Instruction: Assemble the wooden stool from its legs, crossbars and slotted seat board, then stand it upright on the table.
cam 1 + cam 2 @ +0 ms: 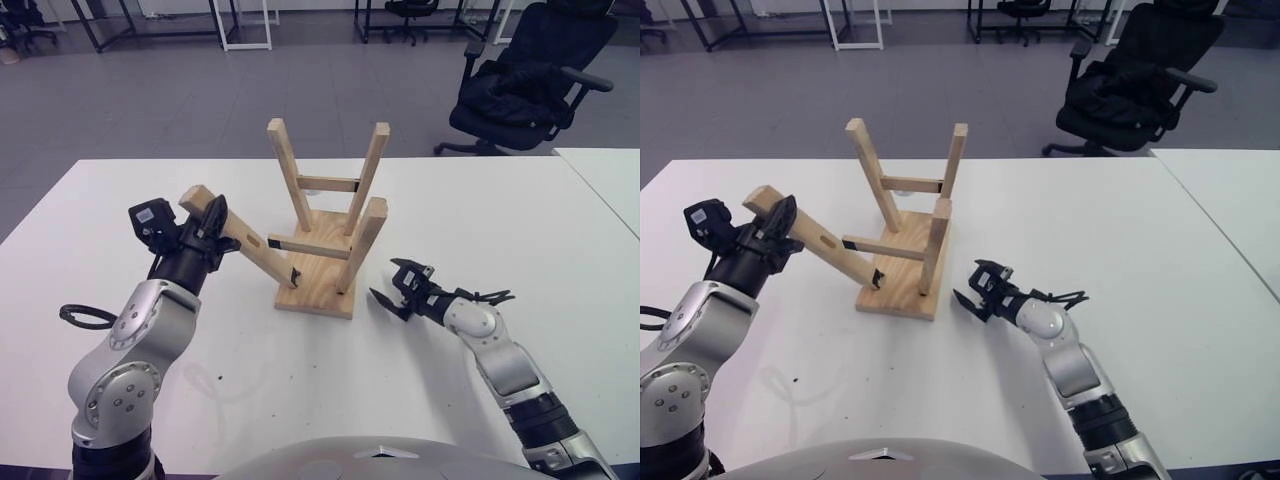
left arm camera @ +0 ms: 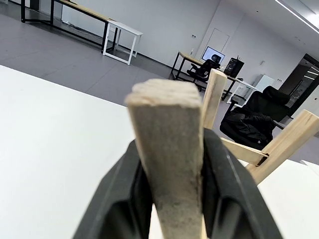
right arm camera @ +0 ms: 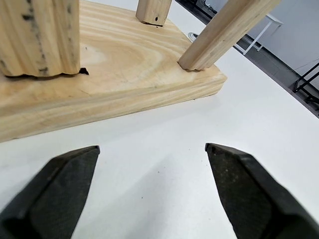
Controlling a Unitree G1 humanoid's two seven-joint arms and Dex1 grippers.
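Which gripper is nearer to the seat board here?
Right. The right gripper is open just beside the edge of the seat board; the left gripper is shut on the upper end of the tilted leg, farther from the board.

Grey floor behind, a black office chair (image 1: 530, 80) and white-framed tables (image 1: 245, 25) further back

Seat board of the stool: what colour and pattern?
The seat board is pale natural wood with curved grain rings, clearest in the right wrist view.
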